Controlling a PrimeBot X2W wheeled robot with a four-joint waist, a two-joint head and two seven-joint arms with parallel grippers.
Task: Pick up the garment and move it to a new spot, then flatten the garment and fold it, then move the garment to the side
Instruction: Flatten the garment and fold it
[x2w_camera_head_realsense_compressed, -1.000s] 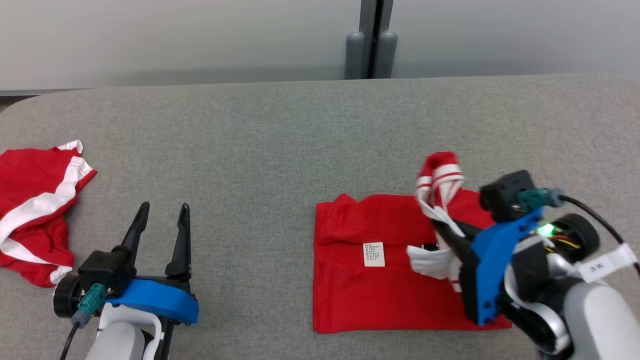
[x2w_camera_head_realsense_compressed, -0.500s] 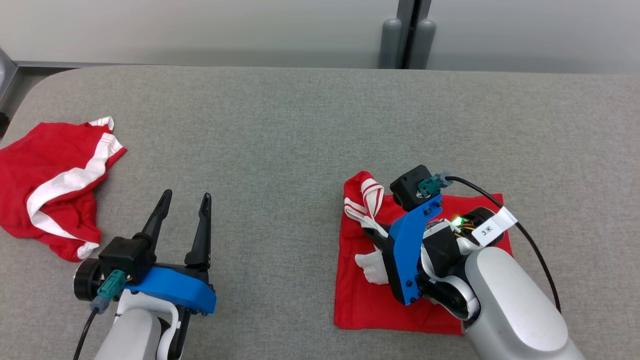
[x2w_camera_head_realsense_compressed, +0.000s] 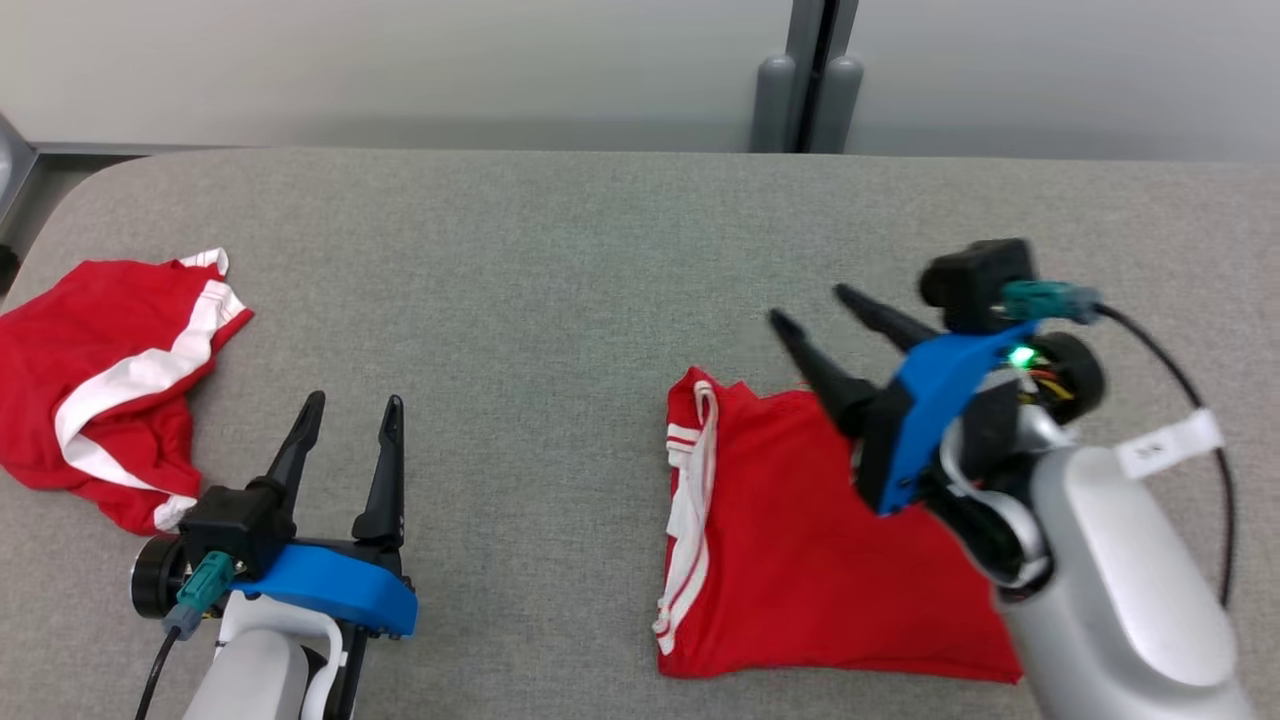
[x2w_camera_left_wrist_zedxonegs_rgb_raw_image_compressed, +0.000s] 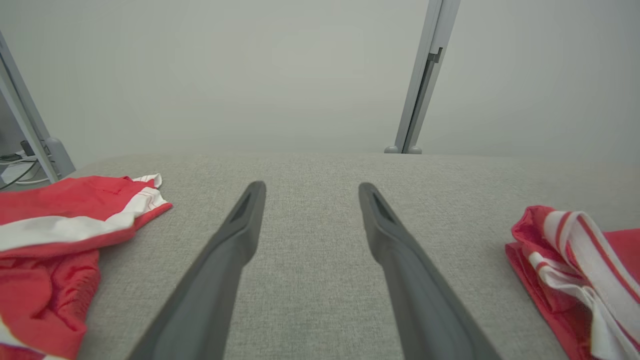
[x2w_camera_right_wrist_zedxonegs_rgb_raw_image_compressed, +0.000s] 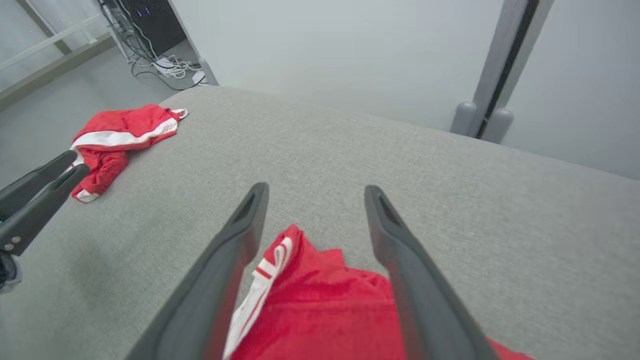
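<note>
The garment (x2w_camera_head_realsense_compressed: 800, 540), red with a white striped edge along its left side, lies folded flat on the grey table at lower right; its striped edge (x2w_camera_left_wrist_zedxonegs_rgb_raw_image_compressed: 575, 260) also shows in the left wrist view, and its top corner (x2w_camera_right_wrist_zedxonegs_rgb_raw_image_compressed: 320, 300) in the right wrist view. My right gripper (x2w_camera_head_realsense_compressed: 808, 306) hovers open just above the garment's upper right part, holding nothing; its fingers (x2w_camera_right_wrist_zedxonegs_rgb_raw_image_compressed: 240, 235) frame the cloth's top corner. My left gripper (x2w_camera_head_realsense_compressed: 352, 404) stands open and empty at lower left, fingers (x2w_camera_left_wrist_zedxonegs_rgb_raw_image_compressed: 245, 220) over bare table.
A second red and white garment (x2w_camera_head_realsense_compressed: 100, 380) lies crumpled at the table's left edge, also seen as a heap (x2w_camera_right_wrist_zedxonegs_rgb_raw_image_compressed: 120, 135) in the right wrist view. A grey post (x2w_camera_head_realsense_compressed: 805, 90) stands behind the table's far edge. Bare table lies between the two garments.
My right gripper has opened and let go of the striped edge, then lifted up and back. The cloth now lies folded over with that edge on the left. The camera also shifted.
</note>
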